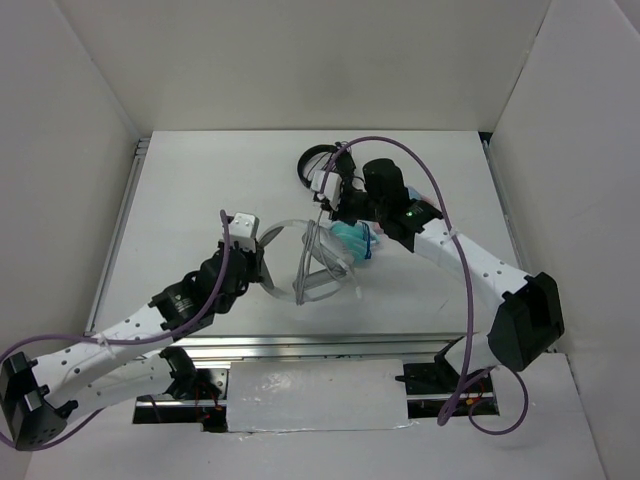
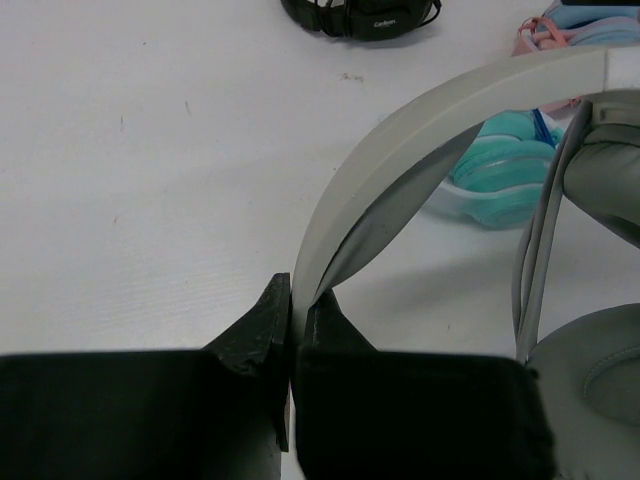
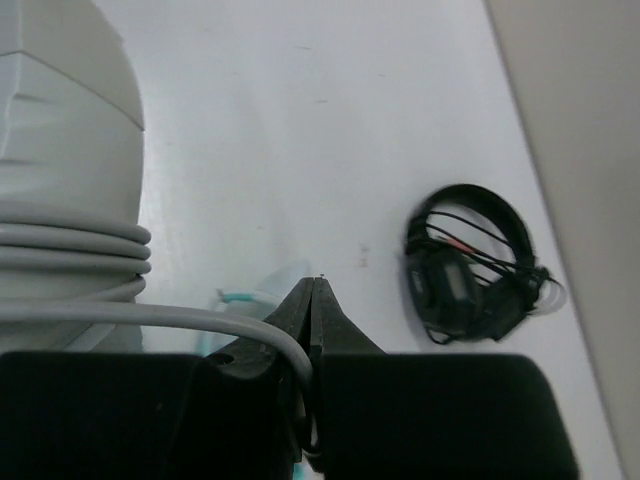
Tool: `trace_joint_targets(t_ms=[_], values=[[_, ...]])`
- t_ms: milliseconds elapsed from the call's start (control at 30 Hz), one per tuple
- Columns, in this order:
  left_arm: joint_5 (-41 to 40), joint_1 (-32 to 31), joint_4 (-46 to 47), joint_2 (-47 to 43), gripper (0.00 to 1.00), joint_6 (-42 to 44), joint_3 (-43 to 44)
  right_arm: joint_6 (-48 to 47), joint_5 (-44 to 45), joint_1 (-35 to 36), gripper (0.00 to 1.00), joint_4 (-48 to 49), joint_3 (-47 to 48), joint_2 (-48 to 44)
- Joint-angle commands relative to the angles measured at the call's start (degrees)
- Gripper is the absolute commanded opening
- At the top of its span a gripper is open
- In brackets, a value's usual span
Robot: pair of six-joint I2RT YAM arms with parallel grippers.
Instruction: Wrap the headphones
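The white and light-grey headphones [image 1: 318, 268] are held up over the middle of the table. My left gripper [image 1: 262, 262] is shut on their wide headband [image 2: 400, 140], pinched between the fingertips [image 2: 297, 310]. A grey ear pad [image 2: 600, 380] hangs at the right of the left wrist view, with the thin grey cable [image 2: 535, 260] running beside it. My right gripper [image 1: 330, 212] is shut on the cable [image 3: 290, 345], which passes between its fingers behind the closed tips [image 3: 315, 290]. Several turns of cable [image 3: 70, 250] are wound round the headphones at the left of the right wrist view.
Small black headphones [image 1: 318, 160] lie at the back of the table, also seen in the right wrist view [image 3: 470, 265]. Teal headphones [image 1: 355, 243] lie just right of the held ones. Pink-and-blue headphones [image 2: 570, 25] lie behind them. White walls stand on three sides.
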Motion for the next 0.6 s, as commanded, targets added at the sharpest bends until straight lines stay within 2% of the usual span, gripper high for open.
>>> trace_joint_targets(t_ms=[0,133,200,267,400,467,500,533,567], values=[[4.1,-0.3,2.5,-3.8,0.0,1.0,-0.3,1.5,-10.9,-2.2,0.1,-2.8,3.8,2.1],[3.8,0.7,1.1,-4.2,0.0,-0.7,2.0,4.3,-18.4,-3.3,0.26,-3.4,3.2,3.1],[3.3,1.3,1.1,-4.1,0.0,-0.6,2.7,8.8,-18.7,-3.6,0.27,0.5,1.1,2.6],[2.4,1.7,1.9,-4.1,0.0,0.3,3.1,10.7,-20.4,-3.4,0.37,3.0,-1.5,2.0],[4.9,4.0,2.5,-4.7,0.0,0.7,3.8,16.5,-20.7,-3.6,0.45,5.3,-2.5,2.3],[6.4,5.2,2.4,-5.0,0.0,0.0,4.1,18.3,-21.6,-3.8,0.68,2.8,-0.2,3.4],[6.6,5.7,2.3,-5.0,0.0,-0.2,4.2,18.6,-21.8,-3.9,0.91,1.9,0.5,3.7],[6.5,6.0,2.2,-5.3,0.0,-1.0,4.2,18.3,-22.1,-3.9,1.0,0.0,1.7,3.9],[6.6,6.8,2.1,-5.4,0.0,-1.1,4.2,18.1,-22.3,-3.9,1.0,-0.7,2.2,3.9]])
